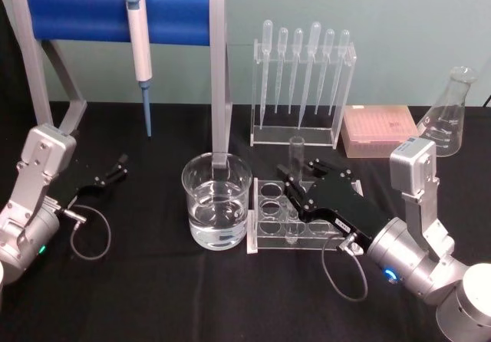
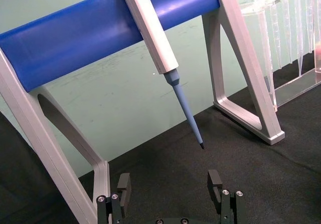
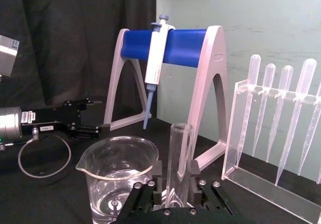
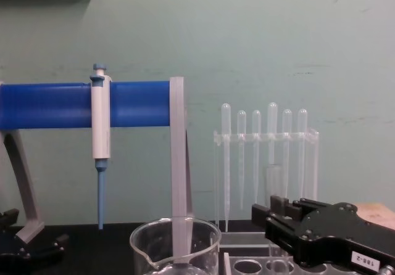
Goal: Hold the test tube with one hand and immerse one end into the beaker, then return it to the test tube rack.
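The test tube (image 1: pixel 296 149) stands upright in the clear rack (image 1: pixel 265 244), its lower end in a rack hole. My right gripper (image 1: pixel 299 169) is shut on its middle. In the right wrist view the tube (image 3: pixel 180 151) rises between the two fingers (image 3: pixel 159 178), which press against its sides. The beaker (image 1: pixel 217 200), partly filled with clear water, sits just left of the rack; it also shows in the right wrist view (image 3: pixel 119 176) and chest view (image 4: pixel 176 244). My left gripper (image 1: pixel 116 167) rests open on the table at far left, holding nothing.
A grey stand with a blue bar (image 1: pixel 115 14) holds a white-and-blue micropipette (image 1: pixel 140 47) behind the beaker. A clear rack of plastic pipettes (image 1: pixel 303 89) stands behind the tube rack. A pink tip box (image 1: pixel 380 129) and a conical flask (image 1: pixel 449 112) are at back right.
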